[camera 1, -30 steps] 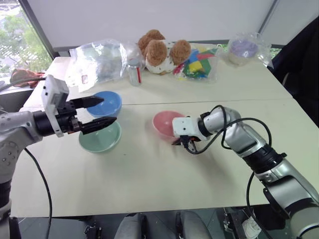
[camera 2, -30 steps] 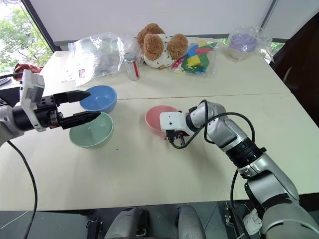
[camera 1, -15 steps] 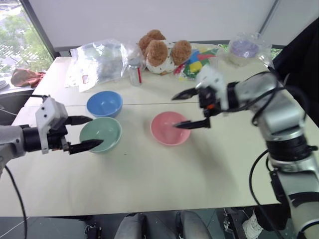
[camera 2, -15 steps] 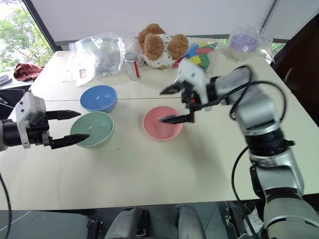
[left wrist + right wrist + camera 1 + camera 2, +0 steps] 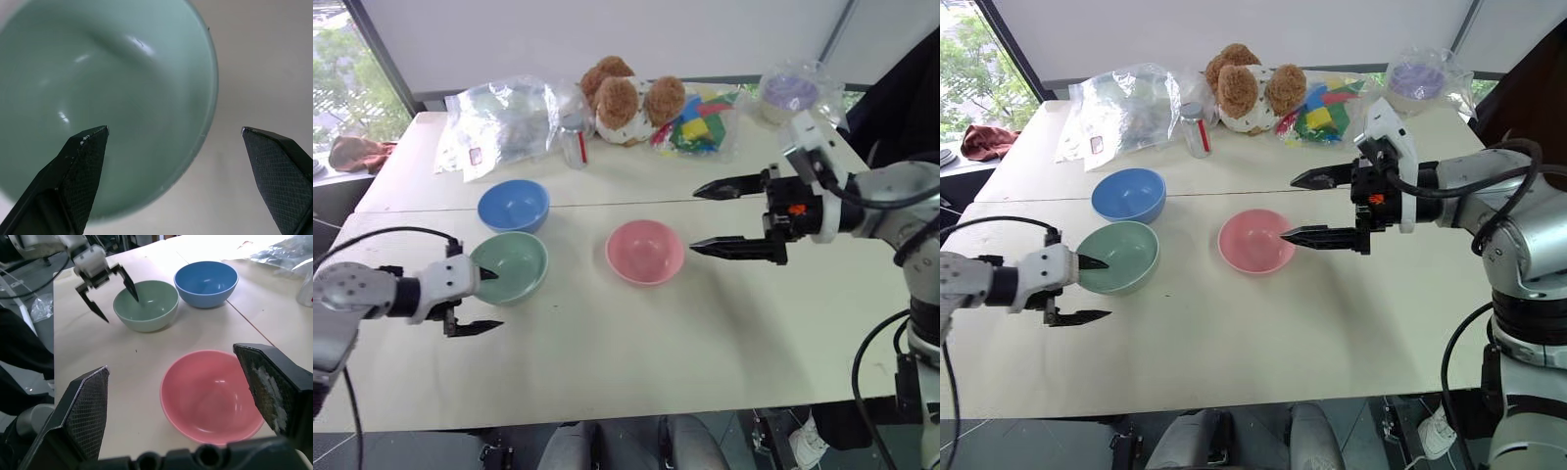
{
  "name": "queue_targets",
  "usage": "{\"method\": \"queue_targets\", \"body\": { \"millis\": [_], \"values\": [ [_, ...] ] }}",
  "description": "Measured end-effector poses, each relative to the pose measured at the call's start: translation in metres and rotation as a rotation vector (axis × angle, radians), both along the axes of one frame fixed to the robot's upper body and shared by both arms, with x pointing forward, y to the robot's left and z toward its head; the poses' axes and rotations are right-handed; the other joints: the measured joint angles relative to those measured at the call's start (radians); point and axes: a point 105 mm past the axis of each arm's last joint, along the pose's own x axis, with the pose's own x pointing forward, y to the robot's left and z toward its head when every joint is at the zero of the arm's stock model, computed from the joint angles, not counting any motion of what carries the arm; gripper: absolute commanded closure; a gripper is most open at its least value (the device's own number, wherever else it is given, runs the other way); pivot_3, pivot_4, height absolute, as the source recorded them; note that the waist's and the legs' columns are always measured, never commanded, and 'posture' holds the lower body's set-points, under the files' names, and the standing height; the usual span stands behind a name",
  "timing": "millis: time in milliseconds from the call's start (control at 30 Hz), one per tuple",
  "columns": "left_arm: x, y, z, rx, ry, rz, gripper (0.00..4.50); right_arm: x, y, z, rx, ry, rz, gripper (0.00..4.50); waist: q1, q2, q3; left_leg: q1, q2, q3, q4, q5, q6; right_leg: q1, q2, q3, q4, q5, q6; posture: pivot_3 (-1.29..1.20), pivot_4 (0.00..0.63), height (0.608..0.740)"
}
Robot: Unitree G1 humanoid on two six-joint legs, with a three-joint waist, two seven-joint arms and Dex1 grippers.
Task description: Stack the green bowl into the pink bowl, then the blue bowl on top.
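Now you are holding the left gripper (image 5: 1089,290) wide, straddling the green bowl's (image 5: 1120,256) rim; the right gripper (image 5: 1313,207) is hovering wide to the right of the pink bowl (image 5: 1255,241).

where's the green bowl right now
The green bowl sits on the table's left side, just in front of the blue bowl, with the open left gripper straddling its near rim.

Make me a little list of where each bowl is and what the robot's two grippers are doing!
green bowl: on the table, empty, nearest the left gripper
blue bowl: just behind the green bowl, empty
pink bowl: middle of the table, empty, nothing stacked in it yet
left gripper: open, low at the green bowl's rim, one finger over the bowl and one outside
right gripper: open, empty, raised beside the pink bowl
table: toys and bags along the far edge
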Motion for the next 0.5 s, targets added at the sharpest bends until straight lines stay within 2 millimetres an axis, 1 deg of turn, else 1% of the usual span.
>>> {"method": "queue_targets", "body": {
  "millis": [33,67,167,200,233,267,300,367,433,500],
  "values": [
    [0.001,-0.002,-0.004,0.003,0.009,-0.013,0.93,-0.001,-0.002,0.0,-0.004,0.001,-0.015,0.0,0.001,0.0,0.0,0.0,0.0,0.0,0.0,0.0,0.0,0.0,0.0,0.0,0.0,0.0,0.0,0.0,0.15,0.74],
    [0.002,-0.002,-0.007,0.005,0.018,-0.018,1.42,-0.001,-0.003,0.001,-0.003,-0.001,-0.027,0.0,0.001,0.0,0.0,0.0,0.0,0.0,0.0,0.0,0.0,0.0,0.0,0.0,0.0,0.0,0.0,0.0,0.15,0.74],
    [0.0,-0.004,-0.012,0.009,0.046,-0.046,3.02,-0.002,-0.007,0.005,0.007,-0.004,-0.053,0.0,0.001,0.0,0.0,0.0,0.0,0.0,0.0,0.0,0.0,0.0,0.0,0.0,0.0,0.0,0.0,0.0,0.15,0.74],
    [0.0,-0.005,-0.01,0.005,0.049,-0.053,3.48,-0.003,-0.009,0.005,0.005,-0.006,-0.06,0.0,0.002,0.0,0.0,0.0,0.0,0.0,0.0,0.0,0.0,0.0,0.0,0.0,0.0,0.0,0.0,0.0,0.15,0.74],
    [0.001,-0.009,-0.005,-0.011,0.04,-0.073,4.03,-0.004,-0.01,0.005,0.005,-0.006,-0.068,0.0,0.002,0.0,0.0,0.0,0.0,0.0,0.0,0.0,0.0,0.0,0.0,0.0,0.0,0.0,0.0,0.0,0.15,0.74],
    [0.003,-0.014,0.005,-0.024,0.013,-0.094,4.47,-0.004,-0.011,0.004,0.008,-0.003,-0.074,0.0,0.002,-0.001,0.0,0.0,0.0,0.0,0.0,0.0,0.0,0.0,0.0,0.0,0.0,0.0,0.0,0.0,0.15,0.74],
    [0.003,-0.019,0.014,-0.033,0.002,-0.12,4.47,-0.004,-0.011,0.003,0.012,0.001,-0.079,0.0,0.002,0.0,-0.001,0.0,0.0,0.0,0.001,0.0,0.0,0.001,0.0,0.0,0.0,0.0,0.0,0.0,0.15,0.74],
    [-0.004,-0.028,0.016,-0.055,0.04,-0.162,4.47,-0.003,-0.012,0.001,0.017,0.008,-0.083,0.0,0.001,0.001,-0.001,0.0,0.0,0.001,0.001,0.0,0.0,0.001,0.0,0.001,0.0,0.0,0.0,0.0,0.15,0.74],
    [-0.012,-0.042,0.02,-0.093,0.083,-0.221,4.47,-0.002,-0.012,0.001,0.017,0.002,-0.092,0.0,0.0,0.0,0.0,0.0,0.0,0.0,0.001,0.0,0.0,0.001,0.0,0.0,0.0,0.0,0.0,0.0,0.15,0.74],
    [-0.014,-0.054,0.031,-0.117,0.088,-0.277,4.47,-0.002,-0.014,0.002,0.015,-0.005,-0.099,0.0,0.002,0.0,0.0,0.0,0.0,0.0,0.001,0.0,0.0,0.001,0.001,0.0,0.0,0.0,0.0,0.0,0.15,0.74]
  ]
}}
